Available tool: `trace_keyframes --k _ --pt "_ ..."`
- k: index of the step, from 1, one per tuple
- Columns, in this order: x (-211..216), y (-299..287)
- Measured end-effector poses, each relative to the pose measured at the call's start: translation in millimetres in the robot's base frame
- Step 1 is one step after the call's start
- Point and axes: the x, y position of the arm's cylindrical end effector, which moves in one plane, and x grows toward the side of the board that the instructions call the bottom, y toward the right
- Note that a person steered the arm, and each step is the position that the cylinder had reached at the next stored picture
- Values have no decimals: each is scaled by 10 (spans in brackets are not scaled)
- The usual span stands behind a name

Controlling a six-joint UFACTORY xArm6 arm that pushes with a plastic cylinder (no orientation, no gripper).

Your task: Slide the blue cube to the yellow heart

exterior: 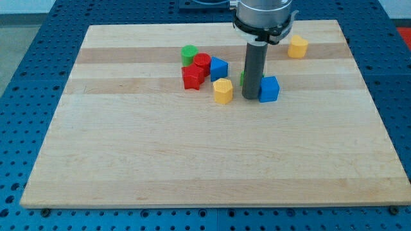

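Note:
The blue cube (270, 88) sits right of the board's centre, in its upper half. My tip (250, 97) rests on the board against the cube's left side. A yellow block that looks like the heart (297, 46) lies near the view's top right, above and to the right of the cube. A second yellow block (223, 90), pentagon-like, lies just left of my tip.
A cluster stands to the left of the rod: a green round block (189, 53), two red blocks (201, 63) (192, 77) and another blue block (219, 67). A sliver of green block (242, 78) shows behind the rod. The wooden board (192, 160) ends on blue pegboard.

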Motion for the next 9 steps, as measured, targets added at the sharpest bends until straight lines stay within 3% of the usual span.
trace_keyframes --k 2,4,7,8,9 --pt "-70 188" --pt "454 140" --pt "19 430" --pt "-483 631" --pt "-483 631"
